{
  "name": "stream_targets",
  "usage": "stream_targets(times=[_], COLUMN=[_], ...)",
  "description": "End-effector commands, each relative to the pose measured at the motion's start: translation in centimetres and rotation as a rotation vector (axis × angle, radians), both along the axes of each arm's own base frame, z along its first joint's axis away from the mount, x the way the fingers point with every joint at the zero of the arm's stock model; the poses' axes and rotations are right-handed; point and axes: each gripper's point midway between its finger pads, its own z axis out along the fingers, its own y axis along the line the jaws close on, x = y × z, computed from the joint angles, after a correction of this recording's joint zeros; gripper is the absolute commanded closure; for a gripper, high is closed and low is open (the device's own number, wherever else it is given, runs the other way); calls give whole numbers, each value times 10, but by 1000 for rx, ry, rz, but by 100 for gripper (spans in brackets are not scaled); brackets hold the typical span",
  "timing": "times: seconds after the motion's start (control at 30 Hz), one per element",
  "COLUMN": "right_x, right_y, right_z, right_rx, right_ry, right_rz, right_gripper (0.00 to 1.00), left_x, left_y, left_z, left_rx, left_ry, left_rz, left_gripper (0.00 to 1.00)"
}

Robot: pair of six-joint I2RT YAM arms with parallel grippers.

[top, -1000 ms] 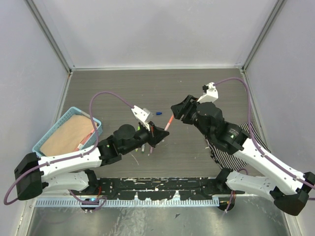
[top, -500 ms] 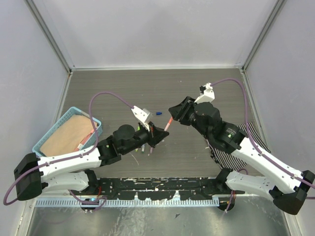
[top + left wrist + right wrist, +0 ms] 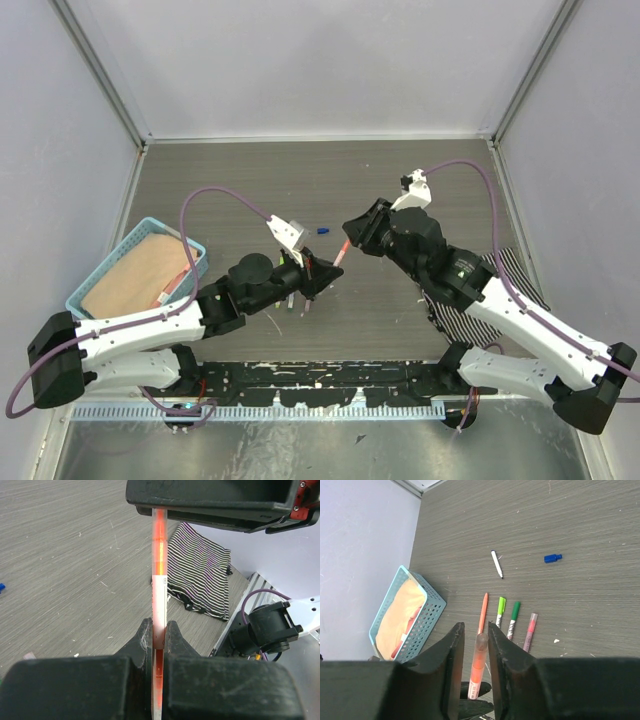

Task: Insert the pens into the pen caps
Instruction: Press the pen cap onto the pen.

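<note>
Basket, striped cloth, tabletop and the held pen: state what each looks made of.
Basket: light blue moulded plastic, judging by its latticed walls.
Striped cloth: soft matte fabric; it lies rumpled.
Tabletop: grey wood-grain pattern, matte, probably laminate; fine scratches show.
Held pen: translucent plastic, since light glows through its orange barrel.

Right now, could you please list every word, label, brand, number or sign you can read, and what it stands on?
None is readable.
Dark print on the white barrels of the lime pen and the dark green pen: too small to read.
The orange pen: no marking legible.
</note>
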Motion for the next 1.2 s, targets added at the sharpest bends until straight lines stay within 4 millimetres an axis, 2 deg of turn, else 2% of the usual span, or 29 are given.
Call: stream_targets(times=[0.0, 0.13, 0.27, 0.43, 0.63, 0.9, 1.17], right_x=[1, 0, -1, -3, -9, -23, -47], right_y=[6, 7, 4, 3, 3, 6, 15], right_z=[11, 8, 7, 3, -14, -51, -72], right_rx=[52, 44, 42, 5, -20, -61, -93], right_ry=[-26, -24, -30, -45, -28, 32, 56], right_rz=[13, 19, 16, 41, 68, 77, 61], right_gripper=[71, 76, 89, 99, 99, 99, 99], left_x=[0, 1, 4, 8, 12, 15, 21], left_y=[2, 3, 4, 0, -2, -6, -7], left_z=[13, 16, 26, 37, 54, 72, 89], left_rx=[-35, -38, -47, -27, -40, -62, -107], left_ry=[-35, -42, -59, -81, -104, -117, -117], left_rz=[-2, 7, 24, 25, 33, 40, 76], left_gripper=[100, 100, 100, 100, 100, 100, 100])
